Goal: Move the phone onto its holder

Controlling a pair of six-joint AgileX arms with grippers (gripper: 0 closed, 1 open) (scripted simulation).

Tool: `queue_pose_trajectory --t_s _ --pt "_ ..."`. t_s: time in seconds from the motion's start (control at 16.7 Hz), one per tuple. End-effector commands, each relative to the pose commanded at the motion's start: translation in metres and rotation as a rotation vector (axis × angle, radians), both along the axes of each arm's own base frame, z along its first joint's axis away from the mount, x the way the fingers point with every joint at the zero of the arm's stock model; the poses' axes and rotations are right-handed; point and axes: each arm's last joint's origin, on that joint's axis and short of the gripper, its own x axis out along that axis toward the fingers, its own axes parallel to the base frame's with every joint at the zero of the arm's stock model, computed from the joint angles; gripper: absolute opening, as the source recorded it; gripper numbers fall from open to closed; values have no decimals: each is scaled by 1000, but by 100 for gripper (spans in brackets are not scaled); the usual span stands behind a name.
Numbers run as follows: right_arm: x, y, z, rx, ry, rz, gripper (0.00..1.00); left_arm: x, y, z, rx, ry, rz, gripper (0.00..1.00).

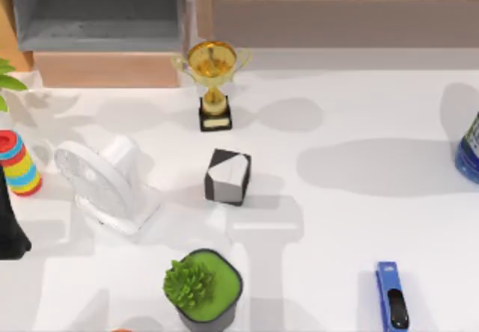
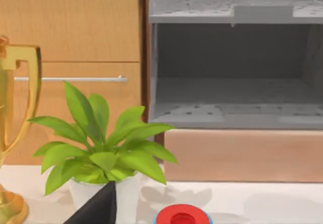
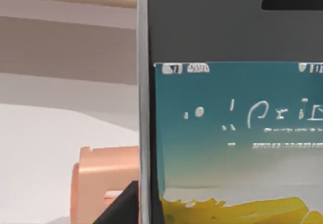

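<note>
Phone [image 3: 232,133], upright just before the peach holder [image 3: 103,183], should settle squarely into it; right claw's state cannot be told; left arm [image 1: 9,227] idles at the worktop's [image 1: 359,220] 9 o'clock.

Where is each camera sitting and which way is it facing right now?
Top view: above the table, looking down at a slant; the dark left arm shows at the left edge.
Left wrist view: low over the table, facing the grey shelf and leafy plant; a dark sliver of the left gripper shows.
Right wrist view: close against the phone, a peach block behind it; a dark bit of the right gripper shows.
Shared: the trophy is in the top and left wrist views.
</note>
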Motion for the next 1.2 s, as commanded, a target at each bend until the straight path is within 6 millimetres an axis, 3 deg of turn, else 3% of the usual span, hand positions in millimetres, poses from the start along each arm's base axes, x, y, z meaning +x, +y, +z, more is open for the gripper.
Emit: queue_pose_trajectory --t_s 0.12,0.42,0.72,1.2 --pt "10 0 -4 3 -8 2 0 0 0 0 0 0 0 100" --pt "45 23 -34 72 42 125 0 0 0 0 0 0 0 100" --pt "49 25 -37 75 49 135 0 0 0 0 0 0 0 100" --pt "49 25 -37 75 49 135 60 0 0 0 0 0 0 100"
